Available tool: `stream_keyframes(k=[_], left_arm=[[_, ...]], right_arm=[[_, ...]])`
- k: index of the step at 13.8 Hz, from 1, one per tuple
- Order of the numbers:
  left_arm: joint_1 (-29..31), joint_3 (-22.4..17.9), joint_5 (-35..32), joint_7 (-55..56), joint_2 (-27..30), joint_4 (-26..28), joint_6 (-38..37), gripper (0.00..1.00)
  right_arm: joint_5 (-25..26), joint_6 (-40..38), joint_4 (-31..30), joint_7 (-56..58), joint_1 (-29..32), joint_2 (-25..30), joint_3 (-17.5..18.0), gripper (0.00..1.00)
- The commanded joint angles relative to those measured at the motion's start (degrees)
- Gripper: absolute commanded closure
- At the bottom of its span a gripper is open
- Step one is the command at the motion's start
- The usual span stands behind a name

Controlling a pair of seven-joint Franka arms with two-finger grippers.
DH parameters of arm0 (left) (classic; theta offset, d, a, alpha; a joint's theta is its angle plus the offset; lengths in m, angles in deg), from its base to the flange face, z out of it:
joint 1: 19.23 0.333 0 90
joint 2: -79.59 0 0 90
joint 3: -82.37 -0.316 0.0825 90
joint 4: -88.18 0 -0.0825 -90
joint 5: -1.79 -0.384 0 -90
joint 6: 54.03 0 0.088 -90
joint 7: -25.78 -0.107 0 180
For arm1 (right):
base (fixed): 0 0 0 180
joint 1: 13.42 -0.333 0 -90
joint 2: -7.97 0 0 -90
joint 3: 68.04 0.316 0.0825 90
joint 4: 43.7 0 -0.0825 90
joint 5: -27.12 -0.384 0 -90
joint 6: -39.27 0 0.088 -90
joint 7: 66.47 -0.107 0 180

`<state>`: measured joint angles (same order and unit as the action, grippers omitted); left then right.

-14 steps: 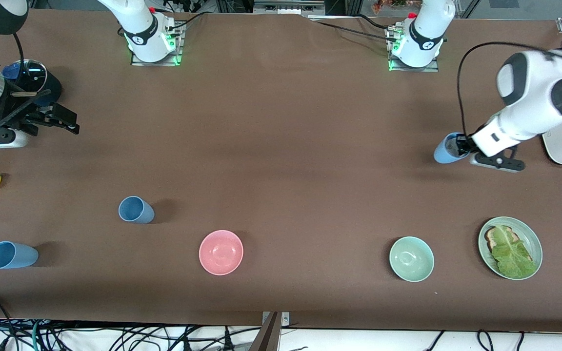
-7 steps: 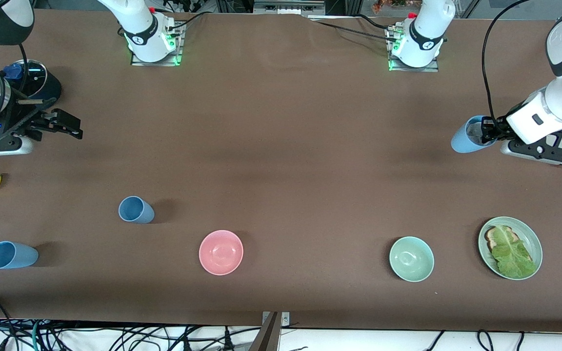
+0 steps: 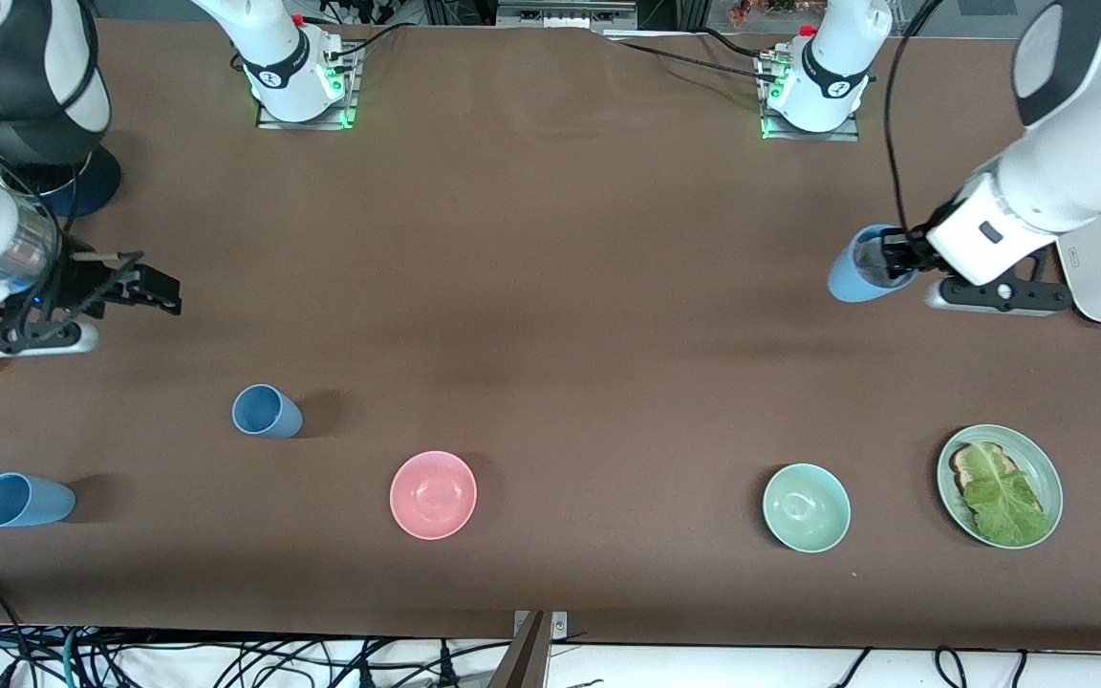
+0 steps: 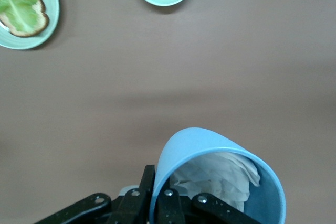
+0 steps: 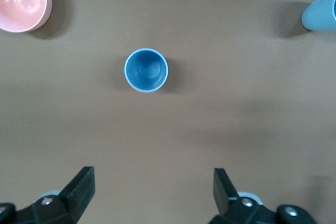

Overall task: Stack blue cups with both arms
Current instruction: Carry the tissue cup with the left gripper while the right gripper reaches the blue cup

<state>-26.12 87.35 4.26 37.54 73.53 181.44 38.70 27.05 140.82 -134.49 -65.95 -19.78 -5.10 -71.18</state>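
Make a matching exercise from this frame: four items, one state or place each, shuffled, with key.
Items
1. left gripper
2. right gripper
3. pink bowl
4. green plate

States or places
A. open, holding nothing, above the table at the right arm's end
B. carries toast and a lettuce leaf
C. shut on the rim of a light blue cup, held in the air
D. empty, upright on the table, beside the darker blue cup and nearer to the front camera than it

Pairs: 1-C, 2-A, 3-D, 4-B
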Motion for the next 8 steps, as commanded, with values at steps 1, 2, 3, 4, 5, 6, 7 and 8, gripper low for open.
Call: stream_keyframes(k=[1,2,3,4,5,6,7,8], left_arm=[[-4.8,0.5,1.7,11.3,-3.2,-5.8,-2.2,1.00],[-6.5,0.5,2.4,15.2,-3.7,-6.4,-2.1,1.00],[-8.5,0.6,3.1,18.6,-4.2,-6.5,-2.1,1.00],[-11.0,0.5,3.6,22.4,-5.0,-7.0,-2.0,1.00],[-13.2,0.5,3.6,26.8,-6.5,-8.4,-1.9,1.00],[-15.6,0.5,3.6,31.3,-8.4,-10.5,-1.9,1.00],[-18.0,0.5,3.5,35.6,-10.4,-12.7,-1.8,1.00],[-20.1,0.3,3.5,39.1,-12.5,-14.8,-1.8,1.00]], right_arm=[[0.7,2.9,0.6,0.5,-0.4,-3.3,0.1,0.00],[0.7,3.6,1.6,0.6,-1.1,-4.6,0.0,0.00],[0.5,3.7,2.5,0.6,-1.3,-6.0,0.0,0.00],[0.4,4.1,3.4,0.6,-1.3,-7.4,0.0,0.00],[0.4,5.1,3.8,0.6,-1.3,-8.5,0.0,0.00],[0.5,5.9,3.8,0.6,-1.2,-9.2,-0.1,0.00],[0.3,6.8,3.7,0.9,-0.9,-10.0,-0.1,0.00],[0.1,8.5,3.2,1.0,-0.8,-10.7,-0.1,0.00]])
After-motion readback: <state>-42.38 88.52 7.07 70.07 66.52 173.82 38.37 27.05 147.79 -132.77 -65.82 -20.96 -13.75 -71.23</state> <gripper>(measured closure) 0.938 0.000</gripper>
